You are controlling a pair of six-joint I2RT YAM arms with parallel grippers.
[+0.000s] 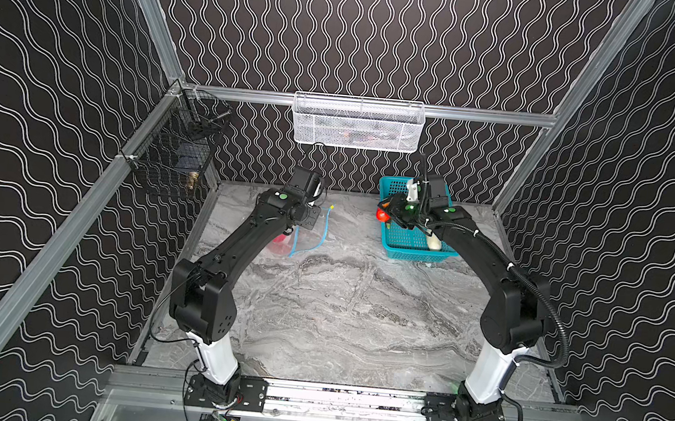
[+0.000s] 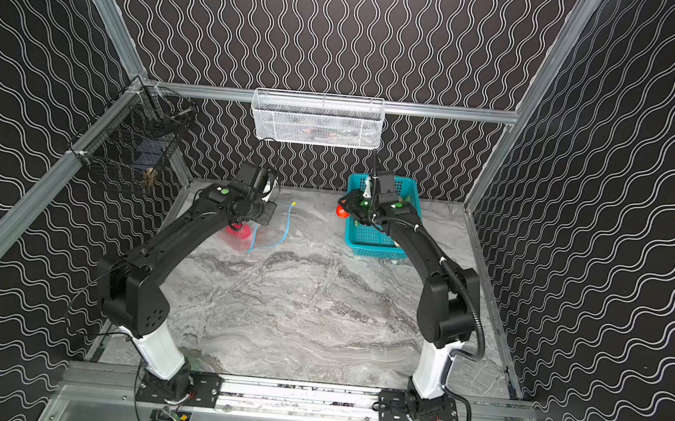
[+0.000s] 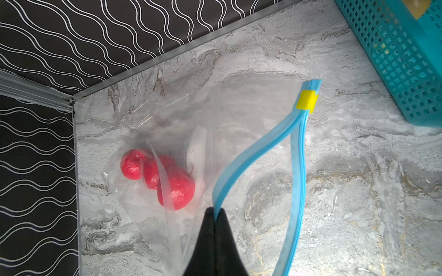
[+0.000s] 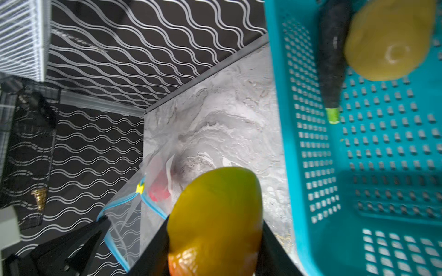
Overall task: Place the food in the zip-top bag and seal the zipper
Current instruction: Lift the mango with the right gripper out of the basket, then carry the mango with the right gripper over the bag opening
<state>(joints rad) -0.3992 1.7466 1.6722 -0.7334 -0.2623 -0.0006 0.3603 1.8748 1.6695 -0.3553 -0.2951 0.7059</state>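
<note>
Pinches the zipper [image 3: 300, 167] with the left gripper [image 3: 216, 211], jaws pressed fully together, at the open mouth of the zip-top bag [image 3: 167, 119]. Clamps a green-yellow piece [image 4: 215, 203] between the half-parted jaws of the right gripper [image 4: 215, 229], just beside the teal basket [image 4: 299, 143]. Farther, inside the bag: three tomatoes [image 3: 175, 191]. Inside the basket: eggplant [image 4: 331, 59] and potato [image 4: 387, 40].

Tomatoes [image 3: 157, 176] in bag [image 3: 215, 107], left of basket [image 1: 408, 240]; eggplant [image 4: 331, 59], potato [image 4: 387, 40] in basket.

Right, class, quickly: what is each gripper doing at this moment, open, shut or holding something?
Left gripper: shut on the zipper.
Right gripper: shut on a yellow-green fruit.
</note>
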